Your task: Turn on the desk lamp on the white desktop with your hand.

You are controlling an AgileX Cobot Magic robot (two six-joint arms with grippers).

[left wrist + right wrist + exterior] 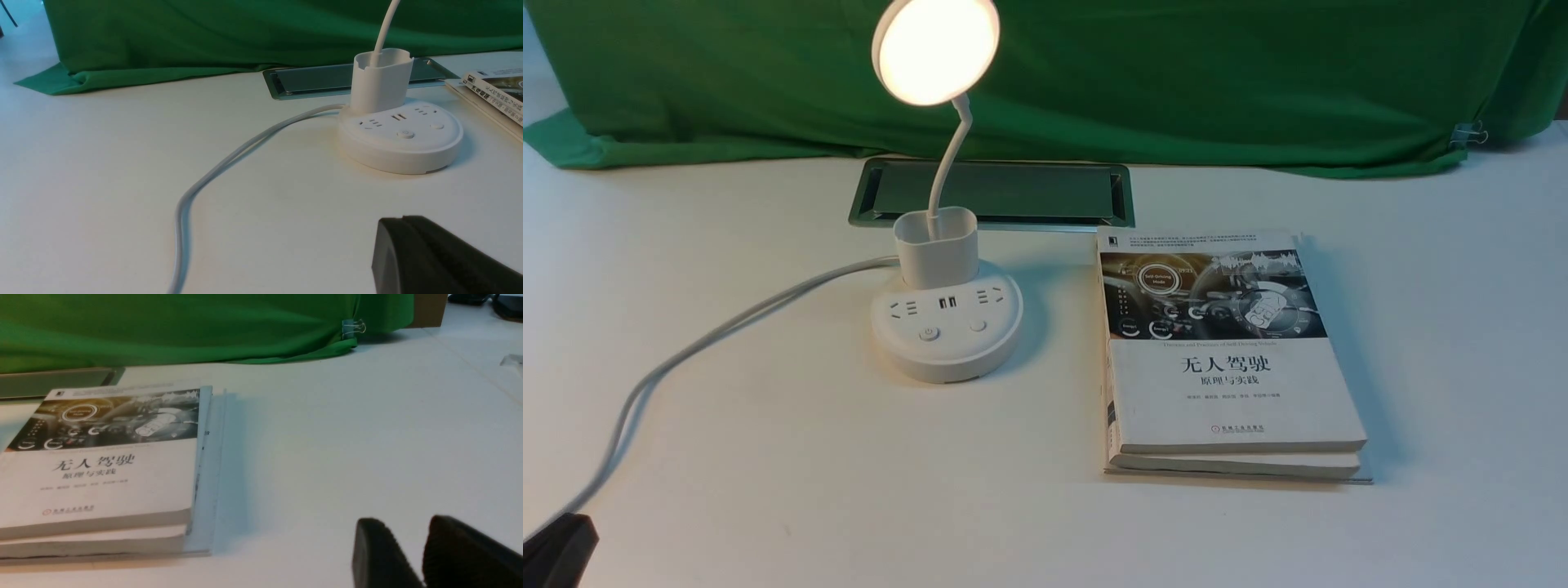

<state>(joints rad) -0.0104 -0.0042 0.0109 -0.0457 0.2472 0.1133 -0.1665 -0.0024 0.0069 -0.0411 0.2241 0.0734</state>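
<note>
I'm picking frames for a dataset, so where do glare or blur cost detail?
Front view: the white desk lamp's lit disc head is blown out to near-white; right wrist view: the black right gripper is soft, as is the small print on the top white-covered book.

The desk (849, 474) has a plain white top with a metal-framed cable slot (992, 192) toward its far side. On it stands the lit lamp (947, 322), its grey cord (690, 351) curving off to the left. Right of the lamp lies a stack of books (1233, 384). The green cloth (1176, 98) meets the desk along the far side.
</note>
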